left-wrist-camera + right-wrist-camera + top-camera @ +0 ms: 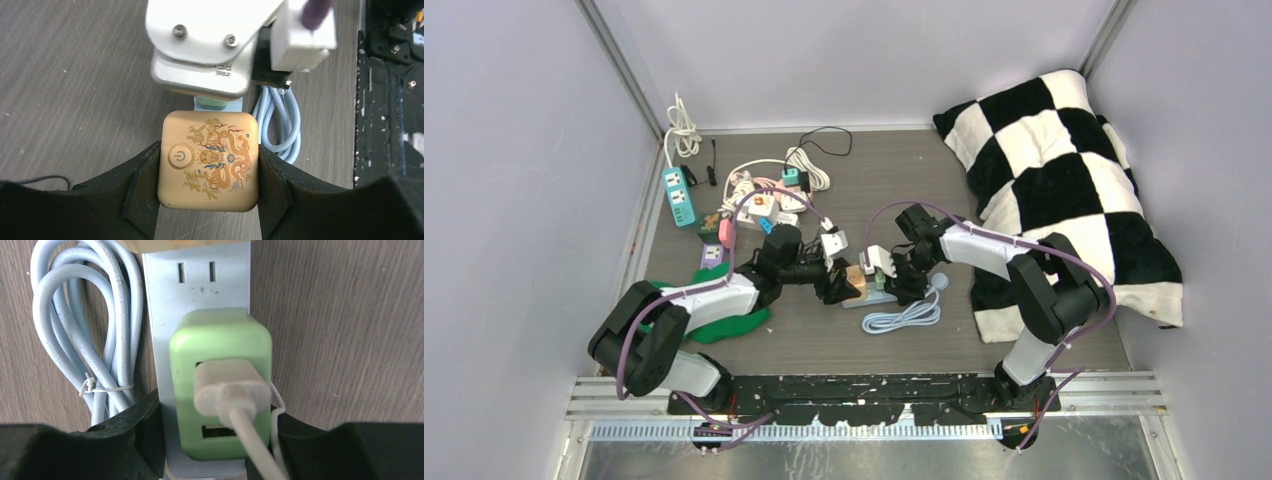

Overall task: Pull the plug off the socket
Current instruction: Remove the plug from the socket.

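Black fingers (pixel 135 435) of the right tool (pixel 220 437) flank the green USB charger (pixel 220 350) at its lower half, one pad against each side edge of the power strip, so the tool is clamped on the strip. The charger is seated in the pale blue power strip (pixel 210 290), which lies flat on the table (pixel 340 315) between the two arms, just beside its own coiled cord (pixel 75 330). A white USB cable (pixel 227 390) is plugged into the charger's front face. The left tool (pixel 207 185) is clenched on the gold square unit (pixel 208 160) at the far end of the strip and appears to be pulling it off while the right tool holds the strip down. The gold unit is judged to be light, rigid plastic with smooth, rounded sides that may slip under a loose grip. The prongs are likely to resist and then release abruptly. Take hold low on the two flat side faces. Pull straight away from the strip face, since tilting could bind the prongs or lift the light strip.
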### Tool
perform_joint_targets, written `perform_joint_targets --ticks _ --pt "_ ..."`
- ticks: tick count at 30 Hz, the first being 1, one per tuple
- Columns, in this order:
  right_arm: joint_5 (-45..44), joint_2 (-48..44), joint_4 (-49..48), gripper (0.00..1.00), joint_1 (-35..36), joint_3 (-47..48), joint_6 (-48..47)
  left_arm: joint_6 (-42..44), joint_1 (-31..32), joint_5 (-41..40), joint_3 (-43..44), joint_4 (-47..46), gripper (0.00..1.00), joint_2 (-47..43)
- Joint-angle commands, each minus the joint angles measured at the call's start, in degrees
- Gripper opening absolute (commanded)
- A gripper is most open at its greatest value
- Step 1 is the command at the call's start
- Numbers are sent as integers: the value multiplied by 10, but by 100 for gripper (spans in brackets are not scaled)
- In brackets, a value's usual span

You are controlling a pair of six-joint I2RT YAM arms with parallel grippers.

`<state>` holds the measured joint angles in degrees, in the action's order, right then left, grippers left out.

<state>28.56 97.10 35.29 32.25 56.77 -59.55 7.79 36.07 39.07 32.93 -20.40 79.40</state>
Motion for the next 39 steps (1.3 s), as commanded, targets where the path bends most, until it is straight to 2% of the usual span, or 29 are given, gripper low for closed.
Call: perform_joint_targets --ticks 1,4,6,7,9,12,15,18,20,22,23,26,29,34,39 --pt "-28 -14 -17 1 -5 8 34 -94 9 2 16 -110 0 -8" --pt "-29 -14 -18 1 -5 6 34 130 84 -165 55 99 0 -41" --pt "-30 -15 -19 1 -5 6 35 171 108 -224 74 166 0 -47" --pt "-31 -14 -20 1 -4 6 36 165 107 -221 71 165 0 -53" --pt "-31 -13 -20 1 -5 6 36 131 88 -164 56 132 0 -63" --pt "-32 -14 -19 1 -5 6 36 -9 25 -29 32 11 0 -53" --pt "-33 -14 -20 1 -5 6 36 -88 9 18 24 -57 0 -35" --pt "-34 -13 -21 1 -5 6 37 -87 9 13 34 -55 0 -34" --pt "-34 -14 -21 1 -5 6 37 -1 24 -40 45 14 0 -51" --pt "-34 -14 -22 1 -4 5 37 100 61 -128 61 112 0 -71" --pt "-34 -14 -22 1 -5 5 38 122 73 -158 69 143 0 -77" --pt "-36 -13 -24 1 -5 5 40 100 59 -116 63 143 0 -95" --pt "-36 -13 -24 1 -4 6 41 -5 17 -14 28 31 0 -88" --pt "-37 -12 -24 1 -4 7 42 -66 12 -51 5 -26 0 -101" --pt "-36 -9 -28 1 -5 12 58 -51 10 -70 20 47 0 -125"
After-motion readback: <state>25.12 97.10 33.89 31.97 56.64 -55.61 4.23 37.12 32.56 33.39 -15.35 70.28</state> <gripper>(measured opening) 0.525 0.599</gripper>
